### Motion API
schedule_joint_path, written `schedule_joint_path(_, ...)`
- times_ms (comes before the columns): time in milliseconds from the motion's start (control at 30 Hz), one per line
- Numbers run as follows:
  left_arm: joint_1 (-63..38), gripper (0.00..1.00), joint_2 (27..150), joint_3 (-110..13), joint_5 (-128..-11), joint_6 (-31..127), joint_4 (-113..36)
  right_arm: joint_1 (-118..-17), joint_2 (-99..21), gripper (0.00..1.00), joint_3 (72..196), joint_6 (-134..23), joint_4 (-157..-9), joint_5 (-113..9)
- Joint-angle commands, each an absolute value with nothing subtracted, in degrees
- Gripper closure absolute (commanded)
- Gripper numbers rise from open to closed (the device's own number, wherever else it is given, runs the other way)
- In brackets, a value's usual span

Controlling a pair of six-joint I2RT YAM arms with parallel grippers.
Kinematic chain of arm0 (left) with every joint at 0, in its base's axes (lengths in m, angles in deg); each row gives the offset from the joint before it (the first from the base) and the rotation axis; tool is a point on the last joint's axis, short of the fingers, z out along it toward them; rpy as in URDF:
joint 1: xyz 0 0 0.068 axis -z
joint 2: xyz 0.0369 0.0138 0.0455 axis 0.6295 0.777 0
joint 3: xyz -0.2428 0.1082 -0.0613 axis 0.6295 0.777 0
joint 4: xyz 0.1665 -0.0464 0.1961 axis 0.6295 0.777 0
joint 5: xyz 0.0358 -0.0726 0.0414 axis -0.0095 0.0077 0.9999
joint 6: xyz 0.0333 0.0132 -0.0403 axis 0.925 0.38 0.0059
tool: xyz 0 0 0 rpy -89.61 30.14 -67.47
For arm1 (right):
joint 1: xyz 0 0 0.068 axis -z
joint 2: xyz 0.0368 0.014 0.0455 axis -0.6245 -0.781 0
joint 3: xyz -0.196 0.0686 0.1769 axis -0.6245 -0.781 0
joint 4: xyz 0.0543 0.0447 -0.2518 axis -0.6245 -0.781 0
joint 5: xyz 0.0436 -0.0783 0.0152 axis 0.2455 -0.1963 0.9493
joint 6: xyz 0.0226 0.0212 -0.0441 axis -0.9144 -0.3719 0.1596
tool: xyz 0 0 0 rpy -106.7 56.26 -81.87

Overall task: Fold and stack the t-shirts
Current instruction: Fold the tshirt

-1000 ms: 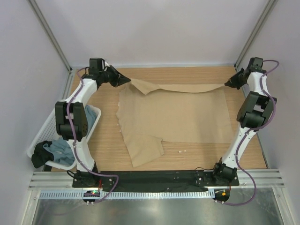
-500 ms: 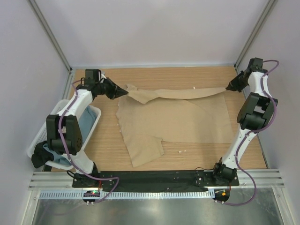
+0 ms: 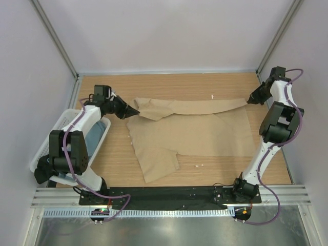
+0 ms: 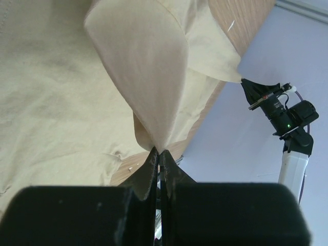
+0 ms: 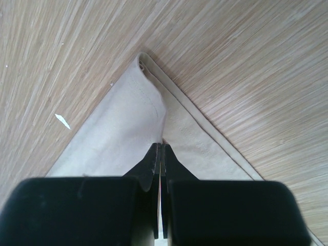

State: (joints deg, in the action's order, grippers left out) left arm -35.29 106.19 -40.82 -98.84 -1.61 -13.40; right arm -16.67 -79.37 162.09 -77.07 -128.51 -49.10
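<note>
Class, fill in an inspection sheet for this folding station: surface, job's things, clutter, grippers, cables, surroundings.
Surface: wooden table, wood bare beyond the far edge of the shirt.
Job's things: tan shirt spread on the table, its far edge lifted and turned over; grey-blue shirt in the basket.
Clutter: white scraps on the wood; dark cloth at the basket's near corner.
Grippers: left gripper and right gripper each shut on one end of the tan shirt's far edge.
Cables: purple cables run along both arms, off the cloth.
Surroundings: pale walls, metal posts.
</note>
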Motion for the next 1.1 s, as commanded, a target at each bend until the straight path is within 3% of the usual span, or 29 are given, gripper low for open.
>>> schedule_joint_path(0, -35.5, 1.00, 103.4, -40.6, -98.9, -0.3, -12.0, -16.5, -75.3, 0.99, 161.8, -75.9, -128.5, -50.5)
schedule_joint_path(233, -35.5, 1.00, 102.5, -39.1, -96.0, 2.1, -8.5, -16.5, -75.4, 0.98, 159.1, -75.6, -127.3, -51.1)
schedule_joint_path(267, -35.5, 0.99, 102.5, -38.9, -94.8, 3.2, -7.8, -16.5, -75.6, 0.93, 158.5, -75.6, -127.1, -51.1)
schedule_joint_path(333, -35.5, 0.84, 102.0, -38.7, -94.2, 4.3, -6.1, -16.5, -75.6, 0.84, 157.4, -75.2, -127.1, -51.6)
schedule_joint_path(367, -35.2, 0.62, 101.9, -39.2, -92.5, 6.3, -3.6, -16.5, -75.6, 0.69, 157.4, -74.3, -127.1, -52.9)
schedule_joint_path(400, -35.1, 0.52, 101.6, -39.8, -91.4, 7.6, -2.4, -16.5, -75.4, 0.61, 158.0, -73.8, -127.1, -53.8)
schedule_joint_path(467, -33.7, 0.35, 100.5, -43.6, -85.7, 12.7, 1.5, -16.5, -75.5, 0.44, 159.7, -71.5, -126.2, -56.2)
schedule_joint_path(500, -33.3, 0.33, 100.5, -45.0, -83.8, 14.5, 1.9, -16.5, -75.9, 0.39, 162.3, -70.7, -125.6, -56.2)
schedule_joint_path(533, -32.8, 0.32, 101.0, -47.8, -82.5, 15.7, 1.7, -16.5, -76.7, 0.33, 163.6, -70.2, -123.6, -55.8)
schedule_joint_path(633, -32.6, 0.31, 103.9, -52.1, -78.4, 19.4, -2.5, -16.5, -78.5, 0.29, 164.4, -70.2, -115.9, -52.1)
schedule_joint_path(833, -32.6, 0.48, 123.1, -70.2, -78.7, 25.0, -5.2, -16.7, -84.2, 0.30, 166.3, -70.1, -109.7, -48.1)
schedule_joint_path(933, -32.6, 0.53, 133.4, -81.4, -76.9, 26.9, -1.1, -16.8, -86.5, 0.34, 168.9, -68.8, -109.4, -47.0)
schedule_joint_path(1067, -32.4, 0.58, 142.4, -92.3, -72.7, 26.8, 6.6, -16.8, -88.3, 0.48, 170.4, -68.8, -108.8, -46.7)
